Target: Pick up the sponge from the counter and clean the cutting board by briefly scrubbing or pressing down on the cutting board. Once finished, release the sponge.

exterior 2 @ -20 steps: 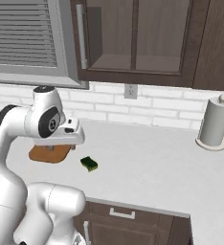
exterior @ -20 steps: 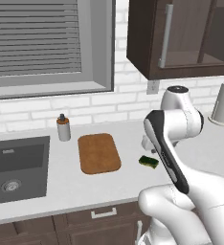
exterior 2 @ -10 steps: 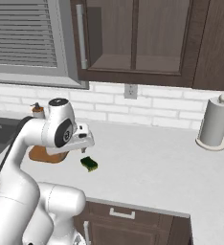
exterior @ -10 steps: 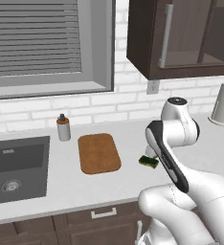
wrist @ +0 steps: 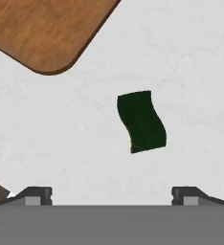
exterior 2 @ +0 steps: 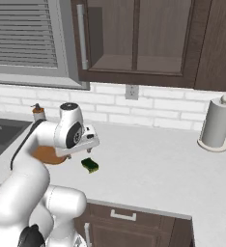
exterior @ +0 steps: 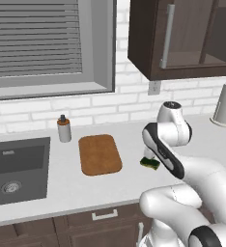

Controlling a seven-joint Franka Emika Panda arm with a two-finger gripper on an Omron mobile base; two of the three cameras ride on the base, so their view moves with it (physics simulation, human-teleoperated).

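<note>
The sponge [wrist: 141, 122] lies flat on the desk [wrist: 200, 62], near the rounded corner of the cutting board [wrist: 42, 31] but not touching it. The claw [wrist: 112, 195] hangs above it with its 2 tips [wrist: 36, 195] spread wide and holding nothing. In the hand view the sponge sits just ahead of the tips, a bit toward the right one. Its long side runs away from the claw, a little tilted. I think the claw must slide forward a bit, then go down.
</note>
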